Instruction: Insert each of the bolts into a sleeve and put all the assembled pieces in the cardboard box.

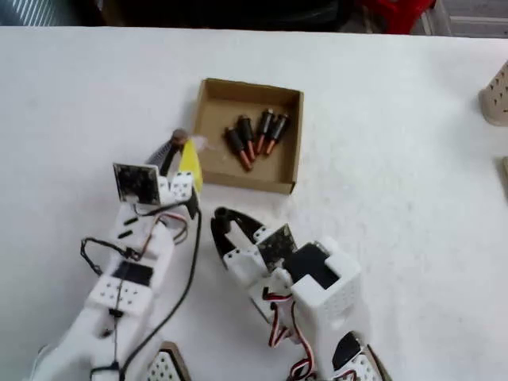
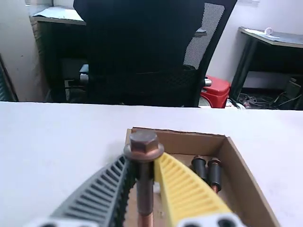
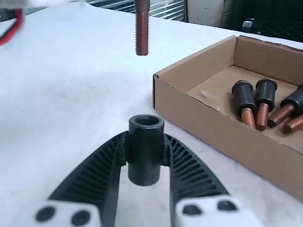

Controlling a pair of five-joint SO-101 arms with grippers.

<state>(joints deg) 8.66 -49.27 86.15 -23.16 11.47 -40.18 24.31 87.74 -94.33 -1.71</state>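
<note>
My left gripper (image 1: 181, 147), with one grey and one yellow finger, is shut on a copper bolt (image 2: 143, 156). It holds the bolt upright, head up, just left of the cardboard box (image 1: 208, 103). My right gripper (image 3: 146, 150), with black fingers, is shut on a black sleeve (image 3: 146, 142) that stands upright with its bore facing up, in front of the box's near left corner. The bolt's threaded end (image 3: 141, 30) hangs above and beyond the sleeve, apart from it. Several assembled pieces (image 1: 254, 136) lie inside the box (image 3: 208, 127).
The white table (image 1: 397, 198) stretches open to the right of the box and behind it. A beige perforated block (image 1: 496, 97) stands at the far right edge. Beyond the table's far edge are a black office chair (image 2: 142, 52) and desks.
</note>
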